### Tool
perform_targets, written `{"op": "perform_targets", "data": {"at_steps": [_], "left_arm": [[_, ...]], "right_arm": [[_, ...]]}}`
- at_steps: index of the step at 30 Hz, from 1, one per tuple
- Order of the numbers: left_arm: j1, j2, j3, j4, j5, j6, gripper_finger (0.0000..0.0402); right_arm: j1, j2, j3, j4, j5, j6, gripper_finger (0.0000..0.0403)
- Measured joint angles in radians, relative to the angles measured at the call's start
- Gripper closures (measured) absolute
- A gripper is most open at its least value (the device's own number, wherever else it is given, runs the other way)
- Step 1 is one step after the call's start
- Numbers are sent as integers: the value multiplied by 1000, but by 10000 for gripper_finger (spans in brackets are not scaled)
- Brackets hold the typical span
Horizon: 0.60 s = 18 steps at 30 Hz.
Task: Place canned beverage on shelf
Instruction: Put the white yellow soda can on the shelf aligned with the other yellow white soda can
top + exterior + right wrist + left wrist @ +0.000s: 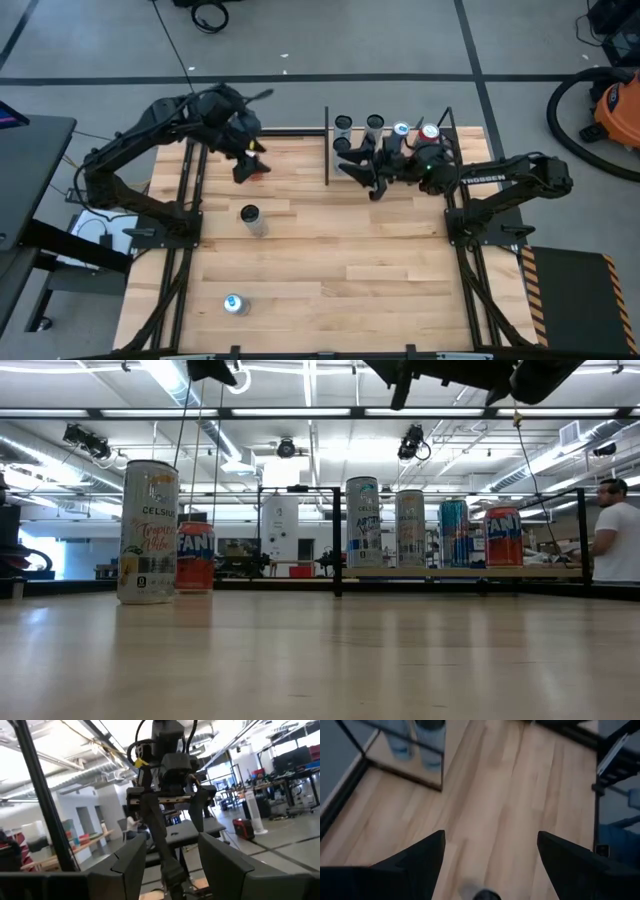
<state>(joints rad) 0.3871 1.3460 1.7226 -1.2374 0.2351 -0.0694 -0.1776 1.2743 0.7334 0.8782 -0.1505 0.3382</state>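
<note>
The shelf point(327, 150) stands at the far right of the table, with several cans upright on its far part, among them a red-topped can point(430, 131). They also show in the low view, where a red can point(503, 536) stands on the shelf point(460, 571). A red Fanta can point(258, 168) stands at the far left, a Celsius can point(251, 217) nearer, and another can point(234, 304) near the front edge. My left gripper point(243, 168) is open above the Fanta can. My right gripper point(366, 180) is open and empty, raised over the shelf's near part.
In the left wrist view a can's top point(480, 894) shows low between my open fingers point(415, 865), with the shelf's corner point(405, 767) beyond. The shelf's black rods point(337, 540) stand upright at its left side. A person point(615, 535) stands beyond the table at the right.
</note>
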Motion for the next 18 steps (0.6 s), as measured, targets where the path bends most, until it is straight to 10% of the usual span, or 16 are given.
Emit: {"op": "perform_targets", "data": {"at_steps": [10, 18], "left_arm": [[-153, -4, -30, -36, -109, -29, 83], [-250, -153, -350, 74, -224, -153, 83]], "right_arm": [[45, 0, 0, -78, -78, -22, 214], [58, 0, 0, -75, -115, -19, 215]]}}
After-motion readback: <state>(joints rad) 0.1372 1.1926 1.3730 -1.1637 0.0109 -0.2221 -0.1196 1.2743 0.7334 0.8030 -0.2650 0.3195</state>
